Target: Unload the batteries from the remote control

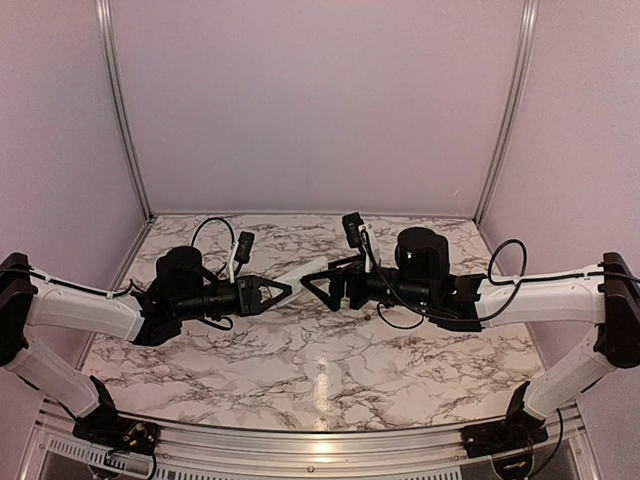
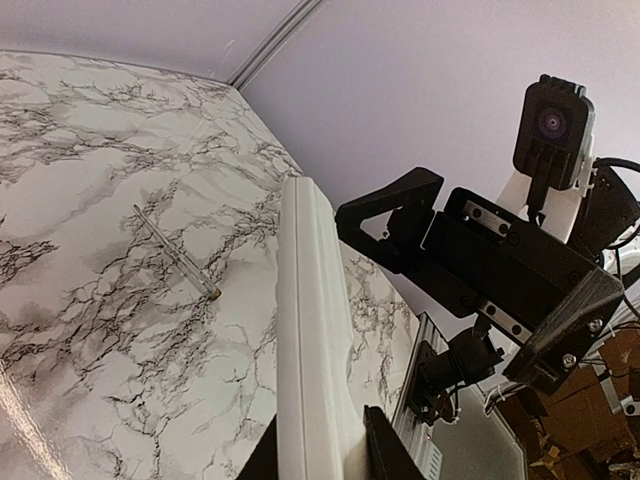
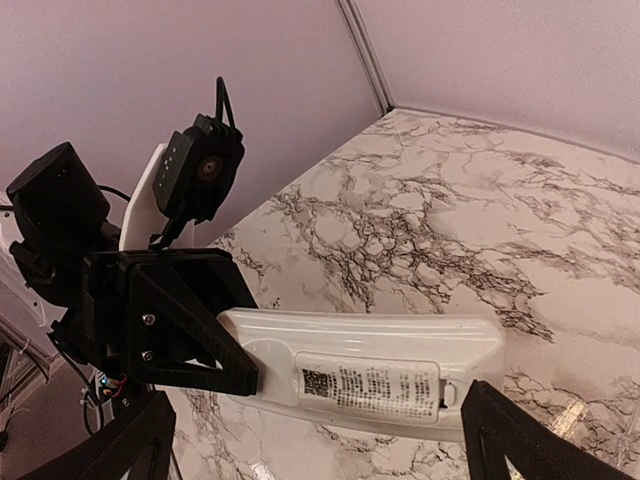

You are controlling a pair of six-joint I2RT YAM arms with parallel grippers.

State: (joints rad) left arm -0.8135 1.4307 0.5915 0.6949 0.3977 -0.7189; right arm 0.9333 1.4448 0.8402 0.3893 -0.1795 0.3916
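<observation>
The remote control [image 1: 302, 272] is a slim white bar held in the air over the middle of the table. My left gripper [image 1: 280, 291] is shut on one end of it; its fingers [image 2: 388, 452] clamp the bar [image 2: 312, 340] in the left wrist view. In the right wrist view the remote [image 3: 370, 375] shows its back, with a labelled cover [image 3: 372, 386] closed on it. My right gripper [image 3: 320, 455] is open, with the remote's free end just in front of its wide-spread fingers [image 3: 525, 440]. It also shows in the top view [image 1: 318, 288]. The batteries are hidden.
A long thin grey rod [image 2: 176, 252] lies on the marble table [image 1: 320, 370] below the remote. Purple walls close in the back and sides. The table's metal front rail [image 1: 320, 445] runs by the arm bases.
</observation>
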